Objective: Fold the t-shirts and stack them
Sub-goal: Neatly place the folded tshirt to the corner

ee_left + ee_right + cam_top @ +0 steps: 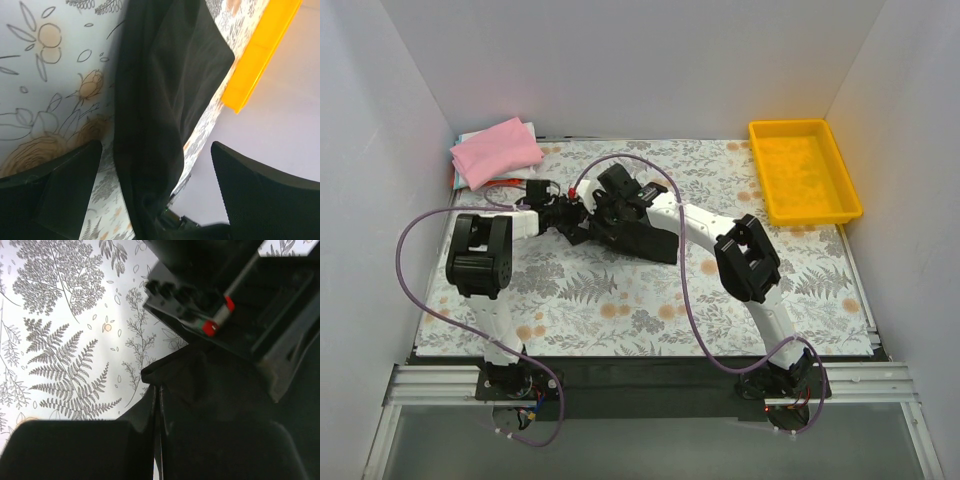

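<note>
Shirts: one black t-shirt (625,232) mid-table, one pink t-shirt (497,148) in the far-left corner.
Tray: one yellow tray (810,217), far-right edge.
Left gripper (156,147): jaws apart.
Right gripper (157,390): pinching the black t-shirt's edge.

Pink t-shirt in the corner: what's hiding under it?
Pale blue-white cloth and an orange-red edge peek out below the pink t-shirt; the rest is covered.
</note>
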`<state>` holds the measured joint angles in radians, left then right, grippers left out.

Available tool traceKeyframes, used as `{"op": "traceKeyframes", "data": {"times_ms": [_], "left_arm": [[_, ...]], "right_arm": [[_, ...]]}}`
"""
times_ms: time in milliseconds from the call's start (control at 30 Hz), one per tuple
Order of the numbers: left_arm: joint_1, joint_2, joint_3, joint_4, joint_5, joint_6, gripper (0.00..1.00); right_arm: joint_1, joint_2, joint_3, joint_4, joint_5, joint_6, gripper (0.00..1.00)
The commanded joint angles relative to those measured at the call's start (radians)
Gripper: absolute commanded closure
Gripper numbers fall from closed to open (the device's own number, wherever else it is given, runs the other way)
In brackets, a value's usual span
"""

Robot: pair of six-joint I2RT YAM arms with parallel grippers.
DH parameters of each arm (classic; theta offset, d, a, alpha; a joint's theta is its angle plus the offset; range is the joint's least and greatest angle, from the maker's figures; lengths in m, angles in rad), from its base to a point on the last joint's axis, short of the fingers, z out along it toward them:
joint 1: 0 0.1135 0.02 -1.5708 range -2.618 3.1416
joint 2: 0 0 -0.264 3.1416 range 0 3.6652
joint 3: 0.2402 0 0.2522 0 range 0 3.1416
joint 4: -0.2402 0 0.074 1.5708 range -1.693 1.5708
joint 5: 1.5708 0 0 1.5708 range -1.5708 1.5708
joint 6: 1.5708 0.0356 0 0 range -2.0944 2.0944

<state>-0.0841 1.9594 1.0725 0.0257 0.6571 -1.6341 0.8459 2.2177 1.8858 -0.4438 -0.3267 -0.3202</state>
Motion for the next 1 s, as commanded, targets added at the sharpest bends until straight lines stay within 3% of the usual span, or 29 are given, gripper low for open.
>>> {"op": "traceKeyframes", "data": {"times_ms": [0, 167, 300, 433, 467, 500, 533, 567, 633, 667, 767, 967], "left_arm": [[-0.029, 0.041, 0.024, -0.032, -0.148, -0.062, 0.08], [-0.040, 0.099, 0.096, -0.033, -0.181, -0.090, 0.19], [-0.040, 0.145, 0.174, -0.038, -0.182, -0.064, 0.42], [-0.040, 0.176, 0.247, -0.082, -0.168, 0.012, 0.77], [-0.040, 0.182, 0.283, -0.102, -0.163, 0.038, 0.85], [-0.040, 0.193, 0.308, -0.128, -0.163, 0.069, 1.00], [-0.040, 0.200, 0.343, -0.212, -0.178, 0.115, 1.00], [-0.040, 0.206, 0.404, -0.249, -0.200, 0.197, 1.00], [-0.040, 0.228, 0.489, -0.369, -0.293, 0.302, 1.00], [-0.040, 0.237, 0.527, -0.400, -0.322, 0.418, 1.00], [-0.031, 0.254, 0.635, -0.455, -0.435, 0.590, 1.00], [-0.008, 0.306, 0.840, -0.504, -0.580, 0.824, 1.00]], "right_arm": [[0.001, -0.062, 0.050, 0.022, -0.038, 0.026, 0.99], [0.001, -0.067, 0.047, 0.024, -0.051, 0.036, 0.99], [0.001, -0.066, 0.042, 0.030, -0.051, 0.041, 0.99], [-0.001, -0.043, 0.064, 0.033, -0.038, 0.046, 0.99], [-0.002, -0.039, 0.068, 0.033, -0.035, 0.049, 0.95], [-0.002, -0.036, 0.078, 0.033, -0.026, 0.055, 0.86], [-0.004, -0.033, 0.078, 0.033, -0.025, 0.059, 0.76], [-0.005, -0.036, 0.076, 0.031, -0.014, 0.064, 0.48], [-0.016, -0.062, 0.041, 0.033, 0.003, 0.069, 0.24], [-0.022, -0.072, 0.027, 0.034, 0.012, 0.069, 0.04], [-0.071, -0.130, -0.059, 0.063, 0.096, 0.079, 0.02], [-0.151, -0.254, -0.217, 0.108, 0.112, 0.076, 0.02]]}}
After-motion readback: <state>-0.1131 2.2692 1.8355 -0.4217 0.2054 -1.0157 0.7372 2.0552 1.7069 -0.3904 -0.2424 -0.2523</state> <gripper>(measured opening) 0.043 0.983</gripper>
